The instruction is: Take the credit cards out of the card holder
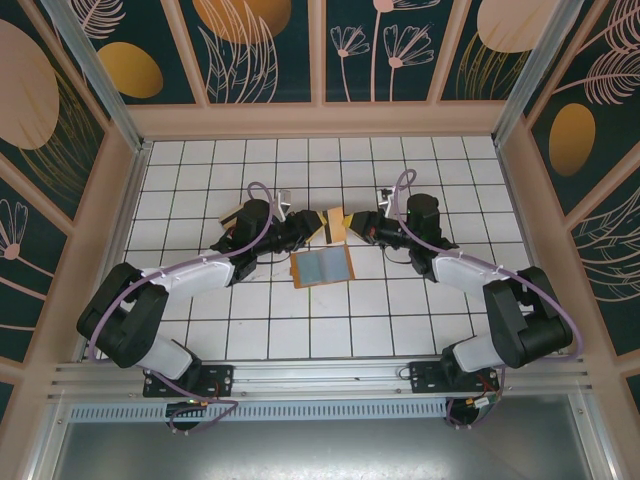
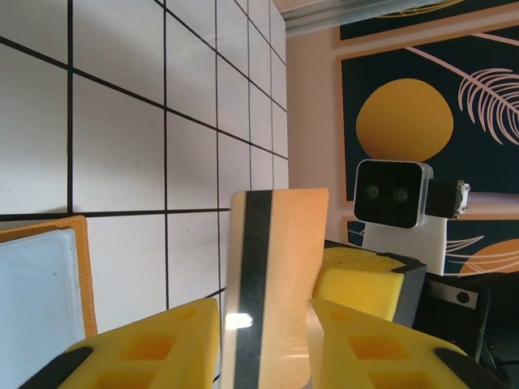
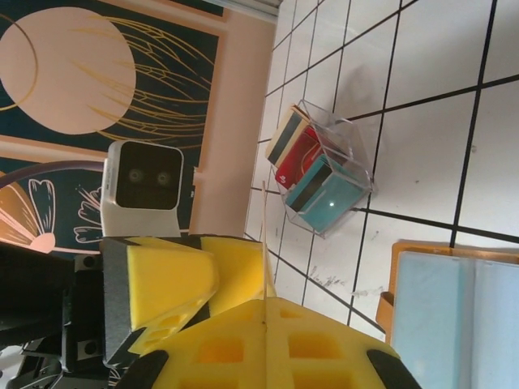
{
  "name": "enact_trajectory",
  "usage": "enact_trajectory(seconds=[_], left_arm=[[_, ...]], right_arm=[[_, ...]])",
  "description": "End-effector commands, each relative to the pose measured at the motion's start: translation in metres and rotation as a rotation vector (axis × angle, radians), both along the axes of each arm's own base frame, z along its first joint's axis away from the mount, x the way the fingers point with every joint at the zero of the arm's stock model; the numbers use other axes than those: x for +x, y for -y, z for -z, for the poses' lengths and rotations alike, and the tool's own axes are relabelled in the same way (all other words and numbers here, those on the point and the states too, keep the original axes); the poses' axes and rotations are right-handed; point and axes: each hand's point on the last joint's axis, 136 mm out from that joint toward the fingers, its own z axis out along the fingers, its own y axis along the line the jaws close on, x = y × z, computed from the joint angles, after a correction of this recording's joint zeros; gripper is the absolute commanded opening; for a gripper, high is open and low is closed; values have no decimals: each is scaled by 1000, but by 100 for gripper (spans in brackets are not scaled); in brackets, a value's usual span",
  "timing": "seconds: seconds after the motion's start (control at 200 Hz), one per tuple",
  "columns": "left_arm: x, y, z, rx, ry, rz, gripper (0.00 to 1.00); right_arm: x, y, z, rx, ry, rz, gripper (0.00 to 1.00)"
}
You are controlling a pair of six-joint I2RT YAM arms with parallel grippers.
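Note:
The card holder (image 1: 322,266) lies open on the tiled floor, its grey-blue pockets up; it is also in the wrist views (image 2: 45,284) (image 3: 454,308). Above it, an orange-yellow credit card (image 1: 333,226) with a black stripe hangs between the two grippers. My right gripper (image 1: 352,225) (image 3: 266,316) is shut on this card, which shows edge-on (image 3: 263,243) between its pads. My left gripper (image 1: 312,228) (image 2: 263,348) faces it. Its yellow fingers (image 2: 146,348) stand on either side of the card (image 2: 276,267), with a slim gap on the left. Whether they touch the card I cannot tell.
A small clear box (image 3: 328,166) stands on the tiles beyond the holder, with tan (image 3: 284,138), red (image 3: 300,158) and teal (image 3: 332,203) cards upright in it. Pink walls (image 1: 320,120) enclose the floor. Open tiles (image 1: 400,310) lie in front of the holder.

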Motion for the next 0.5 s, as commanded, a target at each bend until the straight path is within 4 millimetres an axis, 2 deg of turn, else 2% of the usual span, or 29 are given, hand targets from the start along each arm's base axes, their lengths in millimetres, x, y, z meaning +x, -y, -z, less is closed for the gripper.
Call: enact_trajectory(seconds=[0.0, 0.275, 0.491], left_arm=[[1, 0, 3, -5, -8, 3, 35], [-2, 8, -16, -78, 35, 43, 27], [-4, 8, -27, -103, 69, 56, 9]], right_arm=[[-5, 0, -20, 49, 64, -22, 0], [-9, -4, -22, 60, 68, -63, 0], [-9, -4, -22, 58, 70, -65, 0]])
